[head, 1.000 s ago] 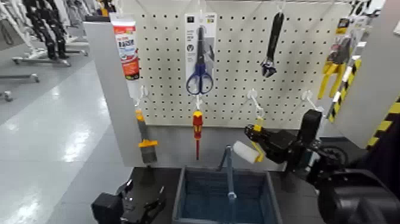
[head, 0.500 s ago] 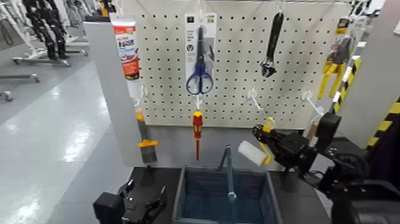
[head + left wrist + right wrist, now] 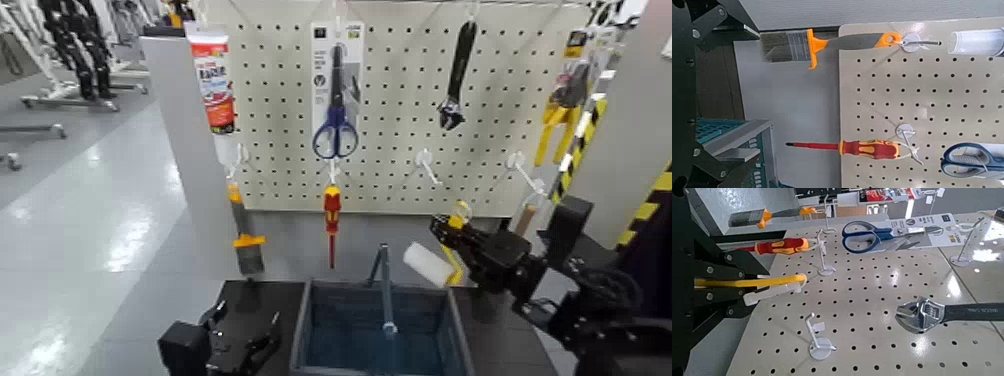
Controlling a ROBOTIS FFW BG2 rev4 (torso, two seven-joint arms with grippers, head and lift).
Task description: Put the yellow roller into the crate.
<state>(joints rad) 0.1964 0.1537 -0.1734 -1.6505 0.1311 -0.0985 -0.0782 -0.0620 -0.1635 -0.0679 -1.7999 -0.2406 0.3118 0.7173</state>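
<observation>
The yellow roller (image 3: 430, 264) hangs in the air in front of the pegboard, white fuzzy cylinder pointing left and yellow handle held in my right gripper (image 3: 468, 244), which is shut on it. It hovers just above the crate's back right corner. In the right wrist view the yellow handle (image 3: 747, 282) lies between the black fingers. The crate (image 3: 301, 330) is a dark blue-grey basket with an upright bar handle (image 3: 385, 290), low in the middle of the head view. My left gripper (image 3: 238, 347) hovers open above the dark surface left of the crate.
On the pegboard (image 3: 400, 120) hang blue scissors (image 3: 336, 128), a black wrench (image 3: 457, 75), a red-and-yellow screwdriver (image 3: 331, 218), a brush (image 3: 245, 240), a tube (image 3: 212, 80) and yellow pliers (image 3: 560, 115). A bare white hook sticks out above the roller. A hazard-striped post (image 3: 640, 215) stands right.
My right gripper has drawn the roller away from the pegboard hook, moving right and slightly higher over the crate's back right. The left arm has stayed still.
</observation>
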